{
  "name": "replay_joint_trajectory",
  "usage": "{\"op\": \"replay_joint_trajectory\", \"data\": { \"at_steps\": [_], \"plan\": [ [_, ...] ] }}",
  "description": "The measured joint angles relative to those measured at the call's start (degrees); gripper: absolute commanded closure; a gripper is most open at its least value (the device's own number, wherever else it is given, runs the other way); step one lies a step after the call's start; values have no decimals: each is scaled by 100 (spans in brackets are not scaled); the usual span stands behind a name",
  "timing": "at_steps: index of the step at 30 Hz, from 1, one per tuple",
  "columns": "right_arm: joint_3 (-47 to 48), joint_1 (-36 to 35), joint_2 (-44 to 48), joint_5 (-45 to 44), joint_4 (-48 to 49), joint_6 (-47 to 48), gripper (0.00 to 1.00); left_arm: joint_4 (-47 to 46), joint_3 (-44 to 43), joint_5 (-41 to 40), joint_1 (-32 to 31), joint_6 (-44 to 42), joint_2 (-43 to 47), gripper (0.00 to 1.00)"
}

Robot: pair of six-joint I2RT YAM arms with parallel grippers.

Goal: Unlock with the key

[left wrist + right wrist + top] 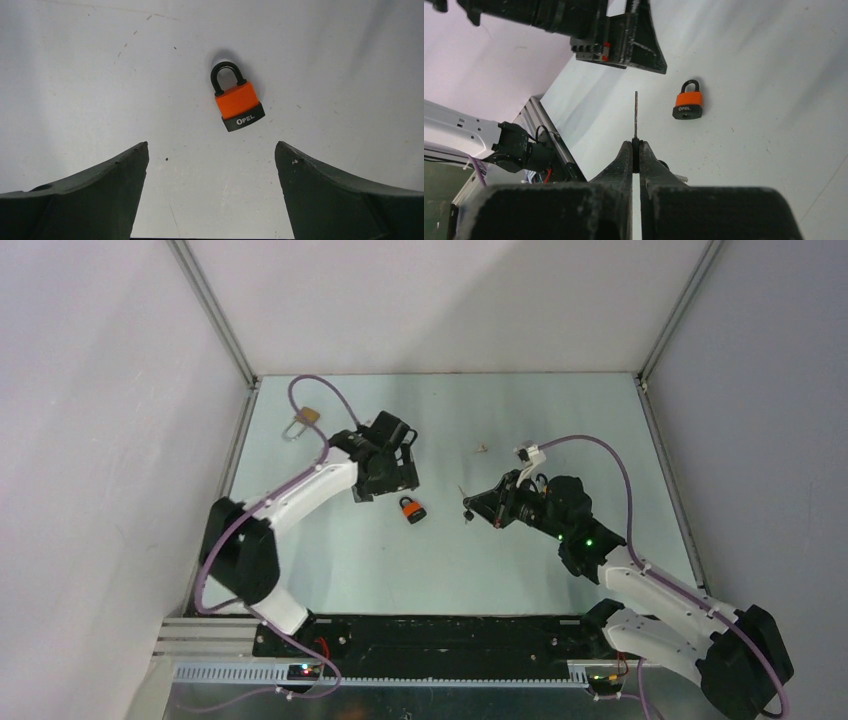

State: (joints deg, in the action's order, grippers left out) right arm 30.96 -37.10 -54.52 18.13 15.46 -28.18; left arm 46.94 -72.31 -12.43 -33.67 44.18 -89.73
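from the top: orange padlock (411,509) lies flat on the table (560,420), just beside the left gripper (395,472), right gripper (478,508) near. left wrist: jaws spread wide, padlock lying beyond them, apart. right wrist: jaws pinched on the key (635,115), blade sticking out.

Open table (330,560) lies all round the padlock (412,509). Two things stand near — the left gripper (211,146) on its far side, the key (635,114) on its right.
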Motion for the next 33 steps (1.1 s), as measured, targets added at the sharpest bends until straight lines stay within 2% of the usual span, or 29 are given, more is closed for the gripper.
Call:
{"op": "replay_joint_trajectory", "data": {
  "at_steps": [9,19,26,33],
  "plan": [
    [-37,-87,289,-210,-380,129,100,560,-791,315,0,393,-1526,4],
    [-455,-105,658,-378,-417,98,100,715,-1386,385,0,551,-2476,13],
    [-595,-105,726,-420,-420,52,100,723,-1504,557,0,636,-2892,20],
    [-682,-109,721,-422,-319,-39,100,721,-1502,713,-7,820,-2909,20]
  ]
}}
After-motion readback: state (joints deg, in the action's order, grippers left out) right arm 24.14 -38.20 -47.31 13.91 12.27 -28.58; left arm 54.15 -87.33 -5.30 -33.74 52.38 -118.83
